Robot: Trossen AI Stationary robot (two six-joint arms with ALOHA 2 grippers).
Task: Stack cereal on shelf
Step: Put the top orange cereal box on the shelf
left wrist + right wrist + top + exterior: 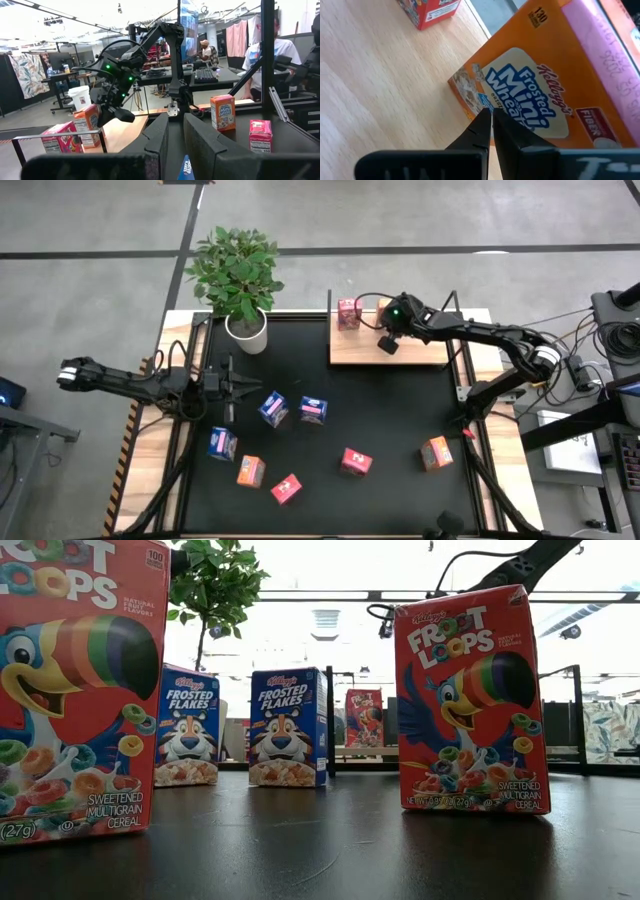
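Beyond the left gripper [172, 142], an orange box [222, 112] and pink box [260, 135] stand on the table [295, 150].

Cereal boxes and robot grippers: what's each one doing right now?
Red box, standing on the shelf.
Orange Mini-Wheats box, on the shelf, nothing stacked on it.
Seven other boxes, down on the table.
Right gripper, shut, tips at that orange box.
Left gripper, open, empty.
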